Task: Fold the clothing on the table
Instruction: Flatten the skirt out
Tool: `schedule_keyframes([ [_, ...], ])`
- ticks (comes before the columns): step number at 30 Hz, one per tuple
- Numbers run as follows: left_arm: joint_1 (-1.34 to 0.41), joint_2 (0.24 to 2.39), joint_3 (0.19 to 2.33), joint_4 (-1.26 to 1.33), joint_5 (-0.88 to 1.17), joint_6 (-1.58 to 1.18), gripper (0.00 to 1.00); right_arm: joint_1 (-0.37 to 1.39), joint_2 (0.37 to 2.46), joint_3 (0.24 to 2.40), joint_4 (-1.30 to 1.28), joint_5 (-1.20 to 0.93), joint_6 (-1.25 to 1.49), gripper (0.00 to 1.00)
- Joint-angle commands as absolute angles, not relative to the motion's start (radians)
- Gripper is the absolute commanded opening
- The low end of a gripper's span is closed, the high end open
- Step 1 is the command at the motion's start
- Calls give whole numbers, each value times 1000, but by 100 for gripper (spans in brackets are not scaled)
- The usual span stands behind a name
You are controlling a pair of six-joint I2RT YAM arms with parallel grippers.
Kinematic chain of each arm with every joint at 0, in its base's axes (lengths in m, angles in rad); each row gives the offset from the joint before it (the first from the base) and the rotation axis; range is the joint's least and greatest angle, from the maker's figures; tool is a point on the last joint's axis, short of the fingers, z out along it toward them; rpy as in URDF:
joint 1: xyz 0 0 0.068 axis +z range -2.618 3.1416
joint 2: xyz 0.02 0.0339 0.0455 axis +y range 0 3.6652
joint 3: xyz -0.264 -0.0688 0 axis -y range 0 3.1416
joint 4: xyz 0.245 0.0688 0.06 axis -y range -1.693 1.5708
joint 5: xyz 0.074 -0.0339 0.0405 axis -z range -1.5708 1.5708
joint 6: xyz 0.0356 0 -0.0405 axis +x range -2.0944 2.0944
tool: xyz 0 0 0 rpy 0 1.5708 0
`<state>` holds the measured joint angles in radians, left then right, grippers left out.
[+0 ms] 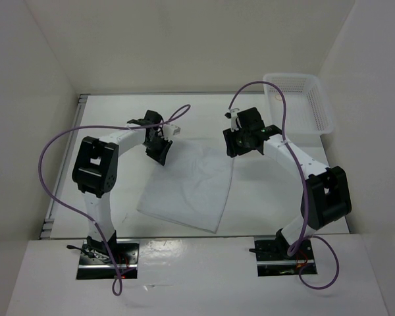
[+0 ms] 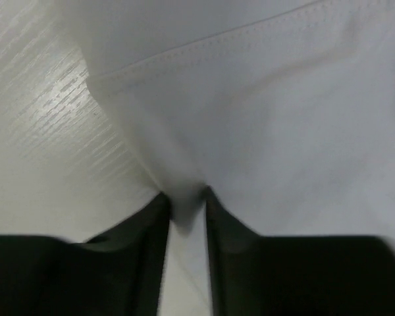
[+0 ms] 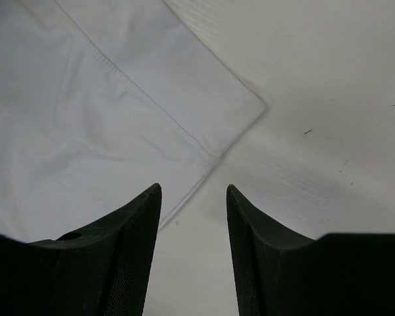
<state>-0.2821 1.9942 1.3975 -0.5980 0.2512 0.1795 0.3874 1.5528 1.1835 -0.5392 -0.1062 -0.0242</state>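
Robot lab cell: white table (image 1: 283,191) between plain white walls (image 1: 184,39), cabled left arm (image 1: 95,168) and right arm (image 1: 316,184)

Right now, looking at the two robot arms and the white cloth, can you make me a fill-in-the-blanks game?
1. The thin, soft white fabric clothing lies on the flat matte white ___.
2. The left gripper is closed on the ___.
3. The right gripper's jaws are ___, with nothing between them.
4. The rigid white plastic mesh basket stands at the table's far ___ corner.
Missing words: table, clothing, open, right.
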Motion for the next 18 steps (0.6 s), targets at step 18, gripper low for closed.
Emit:
schedule_keyframes([
  [18, -223, 1882, 1269, -741, 344, 49, 0, 383, 1519, 1177, -518, -132, -37, 49],
])
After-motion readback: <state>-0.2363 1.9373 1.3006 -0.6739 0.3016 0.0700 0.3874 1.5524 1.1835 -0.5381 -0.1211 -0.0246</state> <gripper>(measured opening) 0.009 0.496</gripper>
